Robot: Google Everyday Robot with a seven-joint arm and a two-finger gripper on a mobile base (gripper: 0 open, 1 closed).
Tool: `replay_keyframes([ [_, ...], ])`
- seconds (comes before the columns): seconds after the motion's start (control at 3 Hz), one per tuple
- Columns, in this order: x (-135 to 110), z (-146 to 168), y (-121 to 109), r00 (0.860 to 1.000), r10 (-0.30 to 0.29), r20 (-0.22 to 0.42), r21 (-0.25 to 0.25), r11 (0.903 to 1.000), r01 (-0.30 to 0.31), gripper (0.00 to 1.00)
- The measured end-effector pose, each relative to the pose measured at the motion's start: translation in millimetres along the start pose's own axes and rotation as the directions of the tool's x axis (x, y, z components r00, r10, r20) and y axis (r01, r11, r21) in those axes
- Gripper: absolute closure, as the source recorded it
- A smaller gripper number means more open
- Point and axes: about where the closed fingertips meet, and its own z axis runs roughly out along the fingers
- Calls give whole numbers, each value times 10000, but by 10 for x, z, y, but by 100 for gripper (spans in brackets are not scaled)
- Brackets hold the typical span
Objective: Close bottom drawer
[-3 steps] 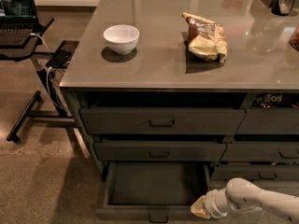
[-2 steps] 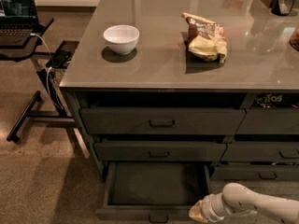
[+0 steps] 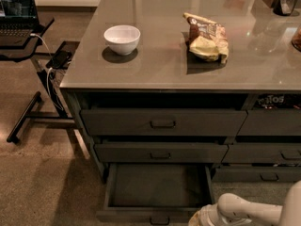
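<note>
Since the earlier frames the white robot arm (image 3: 254, 210) has slid a little lower and leftward. Its gripper (image 3: 200, 219) now sits at the very bottom edge of the view, partly cut off, and we cannot tell whether it is open or closed.

Just to the gripper's left is the front right corner of the bottom drawer (image 3: 157, 185), a wide dark grey drawer with a long slim flat front. It stands pulled well out, its shallow dark inside bare. We cannot tell whether the gripper touches that front. The drawer's small dark rectangular pull (image 3: 160, 219) lies further left of the gripper, level with it.

Above the gripper and slightly left we see the two taller-fronted dark grey drawers, the upper one (image 3: 197, 122) and the middle one (image 3: 188, 153) (both pushed in). Up and to the right is the neighbouring stack of shorter dark drawers (image 3: 268, 126).

Well above the gripper lies the smooth grey countertop (image 3: 155, 72). On it a crumpled yellow-and-brown snack bag (image 3: 207, 40) sits almost straight above the gripper, and a round white bowl (image 3: 122, 38) up to its left.
</note>
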Motion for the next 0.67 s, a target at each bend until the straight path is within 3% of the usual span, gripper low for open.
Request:
replay_keyframes([
  [0.33, 102, 194, -32, 9984, -428, -367, 165, 9989, 434, 100],
  [0.67, 101, 203, -45, 9983, -454, -376, 214, 9987, 463, 82],
])
